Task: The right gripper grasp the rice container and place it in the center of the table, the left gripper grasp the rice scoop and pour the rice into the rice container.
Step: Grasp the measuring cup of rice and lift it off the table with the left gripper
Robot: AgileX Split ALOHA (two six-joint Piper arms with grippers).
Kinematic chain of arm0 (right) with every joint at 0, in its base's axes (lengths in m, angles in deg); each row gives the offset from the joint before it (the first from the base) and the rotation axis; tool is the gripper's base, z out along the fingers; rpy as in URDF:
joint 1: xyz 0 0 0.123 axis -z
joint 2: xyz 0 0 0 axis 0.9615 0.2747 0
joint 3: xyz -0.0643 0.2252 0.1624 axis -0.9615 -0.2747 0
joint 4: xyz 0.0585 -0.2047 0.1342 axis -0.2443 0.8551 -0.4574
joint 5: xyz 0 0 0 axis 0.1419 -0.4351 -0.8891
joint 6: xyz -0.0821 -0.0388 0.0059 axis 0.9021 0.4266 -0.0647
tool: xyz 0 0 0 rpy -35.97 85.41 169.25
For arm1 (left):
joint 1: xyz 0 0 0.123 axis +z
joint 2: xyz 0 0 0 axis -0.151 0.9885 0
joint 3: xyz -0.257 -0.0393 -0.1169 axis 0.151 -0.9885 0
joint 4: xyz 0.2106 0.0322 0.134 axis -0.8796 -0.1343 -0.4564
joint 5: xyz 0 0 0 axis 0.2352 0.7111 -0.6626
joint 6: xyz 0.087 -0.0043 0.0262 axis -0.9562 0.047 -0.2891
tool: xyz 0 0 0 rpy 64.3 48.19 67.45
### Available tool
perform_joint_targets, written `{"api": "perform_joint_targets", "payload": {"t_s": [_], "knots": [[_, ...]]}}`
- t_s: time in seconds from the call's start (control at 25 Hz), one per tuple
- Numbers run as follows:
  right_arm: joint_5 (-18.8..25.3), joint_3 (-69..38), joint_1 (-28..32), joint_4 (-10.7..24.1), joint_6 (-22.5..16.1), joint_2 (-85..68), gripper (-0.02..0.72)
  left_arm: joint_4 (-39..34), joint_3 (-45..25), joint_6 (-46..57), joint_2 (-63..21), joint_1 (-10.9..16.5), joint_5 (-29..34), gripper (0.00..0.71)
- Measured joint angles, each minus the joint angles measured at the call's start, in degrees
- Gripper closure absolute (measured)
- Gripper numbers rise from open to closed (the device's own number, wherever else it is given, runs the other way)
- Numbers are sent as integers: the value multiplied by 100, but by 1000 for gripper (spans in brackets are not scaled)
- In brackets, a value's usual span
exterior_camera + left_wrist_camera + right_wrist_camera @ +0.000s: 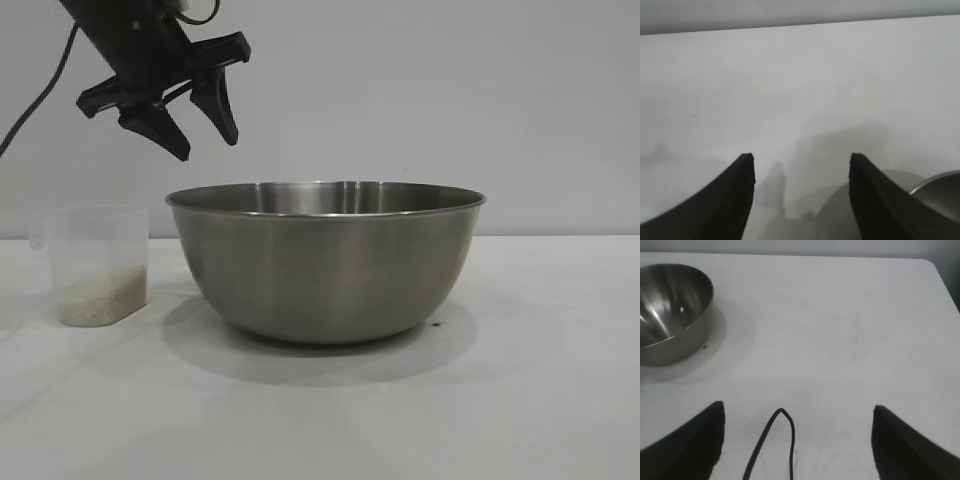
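Two black fingers of the left gripper (205, 135) hang parted and empty at the upper left of the frame, above and between the small frosted plastic rice scoop (97, 265) with its pale rice (101, 300) and the large brushed-steel rice container (326, 260) at centre on the white table (520, 400). Scoop and bowl stand just apart, neither showing any readable label. Seen from its wrist, the right gripper (799, 437) gapes wide over bare table, the bowl well off at the upper left of that view.

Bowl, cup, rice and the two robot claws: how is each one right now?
rice container: upright on the table, looks empty.
rice scoop: upright beside the bowl, not held.
rice: low layer in the scoop.
left gripper: open, empty, in the air above the scoop.
right gripper: open, empty, away from the bowl.
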Motion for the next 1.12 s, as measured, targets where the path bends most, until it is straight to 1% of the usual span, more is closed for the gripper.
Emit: {"api": "perform_joint_targets", "payload": {"t_s": [0.24,0.4,0.76,0.92,1.12], "knots": [[0,0,12,0,0,0,144,-984,0,-11,-821,0,409,345],[0,0,12,0,0,0,144,-1299,0,147,-1361,0,857,345],[0,0,12,0,0,0,144,-2033,-27,1152,-2307,0,2373,345],[0,0,12,0,0,0,144,-2298,-424,1372,-2786,0,2682,345],[0,0,12,0,0,0,144,-2309,-1319,1502,-3488,0,2561,345]]}}
